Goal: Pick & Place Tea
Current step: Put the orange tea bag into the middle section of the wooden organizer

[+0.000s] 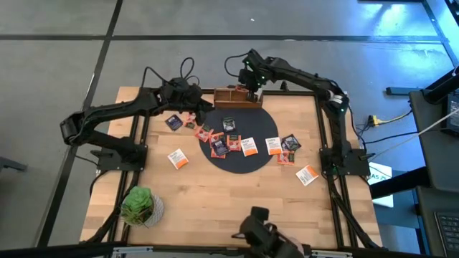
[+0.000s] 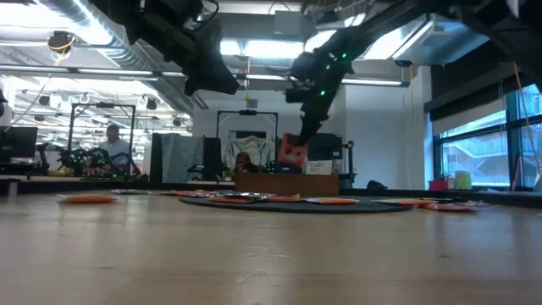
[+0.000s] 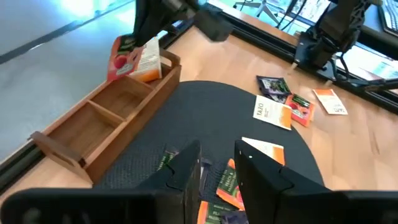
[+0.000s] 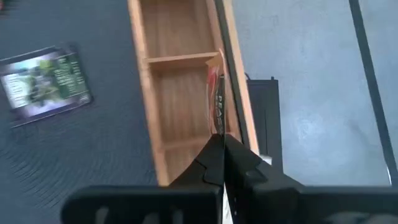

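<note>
A wooden box (image 1: 237, 97) with compartments stands at the table's far edge, behind the black round mat (image 1: 240, 161). My right gripper (image 1: 251, 87) is above the box's middle, shut on a red tea packet (image 3: 121, 59). A white-and-orange packet (image 3: 149, 62) shows right beside the red one at the right end compartment. Whether it is also in the hold, I cannot tell. Several tea packets (image 1: 249, 146) lie flat on the mat and the table. My left gripper (image 3: 217, 152) is open over the mat's far left part, holding nothing. My right gripper pinches the red packet's upper edge (image 4: 217, 127) between its two fingers. The fingers slant down from above, and the packet shows edge-on in the right wrist view. It hangs upright below the fingers (image 2: 292, 152), over the box's middle compartment. Whether its lower edge touches the box cannot be told.
More packets lie on bare wood at the left (image 1: 177, 159) and right (image 1: 307, 175) of the mat. A green plant (image 1: 140, 205) stands at the near left corner. A dark camera mount (image 1: 258, 228) sits at the near edge.
</note>
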